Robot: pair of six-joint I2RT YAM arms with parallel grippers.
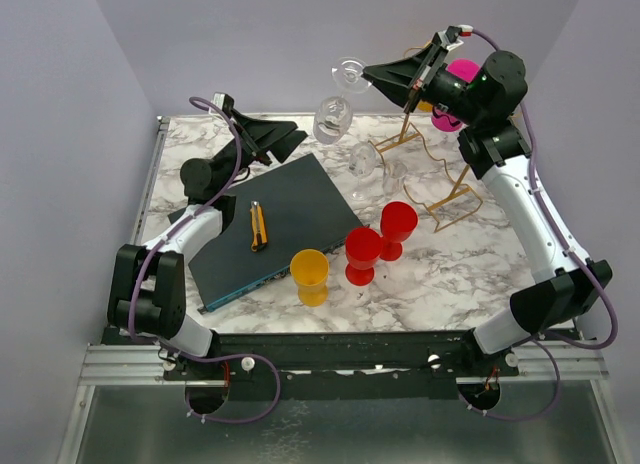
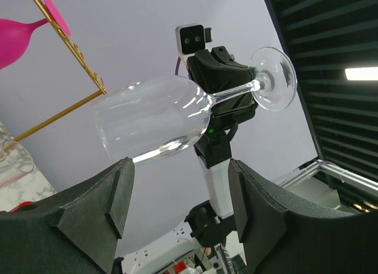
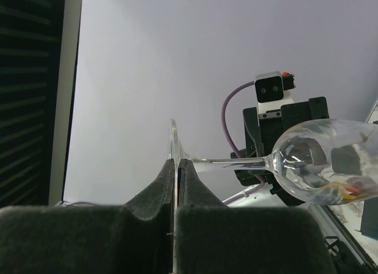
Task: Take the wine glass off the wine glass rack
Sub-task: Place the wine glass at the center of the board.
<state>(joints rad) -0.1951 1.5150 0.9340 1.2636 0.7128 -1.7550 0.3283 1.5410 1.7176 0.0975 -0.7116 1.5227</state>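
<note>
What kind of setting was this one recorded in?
Probably a lab test cell, not a home: plain walls box in a marble-pattern table, two robot arms are mounted by an aluminium rail, and coloured goblets stand near a gold wine glass rack.

clear glasses [image 1: 333, 117] 3 | pink glass [image 2: 15, 41] 1 | red cups [image 1: 362, 249] 2 | yellow cup [image 1: 310, 269] 1
</note>
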